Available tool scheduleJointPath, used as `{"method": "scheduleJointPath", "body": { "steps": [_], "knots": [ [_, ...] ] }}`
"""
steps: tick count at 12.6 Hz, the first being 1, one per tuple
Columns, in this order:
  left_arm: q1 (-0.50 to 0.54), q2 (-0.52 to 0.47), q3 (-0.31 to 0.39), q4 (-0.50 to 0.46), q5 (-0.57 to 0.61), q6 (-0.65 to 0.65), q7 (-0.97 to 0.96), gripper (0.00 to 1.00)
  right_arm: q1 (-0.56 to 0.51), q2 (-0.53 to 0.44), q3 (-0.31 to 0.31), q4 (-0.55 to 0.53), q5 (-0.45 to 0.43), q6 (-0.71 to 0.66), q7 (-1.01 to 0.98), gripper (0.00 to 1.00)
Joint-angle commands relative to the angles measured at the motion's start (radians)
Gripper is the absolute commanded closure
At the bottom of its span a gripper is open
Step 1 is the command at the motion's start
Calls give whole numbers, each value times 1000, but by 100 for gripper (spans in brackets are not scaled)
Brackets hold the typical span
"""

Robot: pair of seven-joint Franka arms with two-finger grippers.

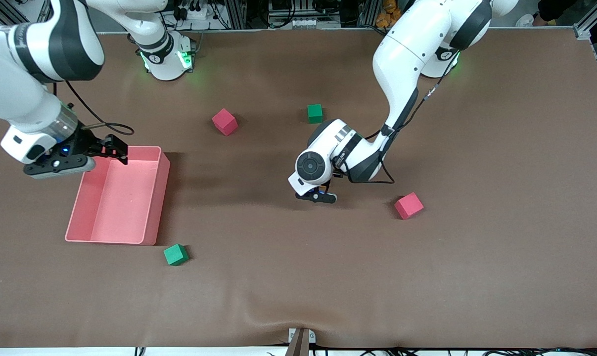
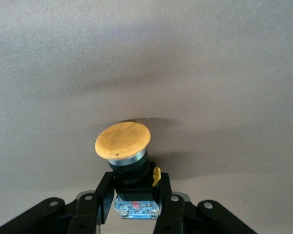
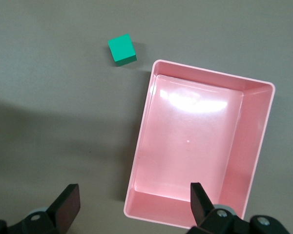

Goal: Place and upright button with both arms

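The button [image 2: 123,140] has a round orange cap and a black body. My left gripper [image 2: 136,180] is shut on its black body, with the cap pointing sideways, its face tilted up toward the wrist camera. In the front view the left gripper [image 1: 321,194] is low over the middle of the table, and its hand hides the button. I cannot tell whether the button touches the mat. My right gripper [image 1: 114,148] is open and empty, hovering over the corner of the pink bin [image 1: 156,198] at the right arm's end. It also shows in the right wrist view [image 3: 134,195].
The pink bin [image 3: 140,141] holds nothing. A green cube [image 1: 175,254] lies by the bin's near corner and also shows in the right wrist view [image 3: 122,49]. A pink cube [image 1: 224,121] and a green cube [image 1: 315,113] lie nearer the bases. Another pink cube [image 1: 408,205] lies beside the left gripper.
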Motion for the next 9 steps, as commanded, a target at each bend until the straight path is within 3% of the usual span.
{"method": "scheduleJointPath", "body": {
  "steps": [1, 4, 6, 9],
  "knots": [
    [-25, -38, 7, 0, 1, -9, -126, 100, -11, 13, -8, 131, -10, -157, 4, 0],
    [-37, -74, 21, 14, 24, 45, -265, 100, 27, 11, -75, 240, -10, -321, 12, 0],
    [-53, -97, 20, 17, 137, 80, -377, 100, 55, 13, -131, 306, -10, -395, 13, 0],
    [-109, -96, 18, 15, 367, 134, -532, 100, 61, 14, -149, 378, -10, -464, 13, 0]
  ]
}}
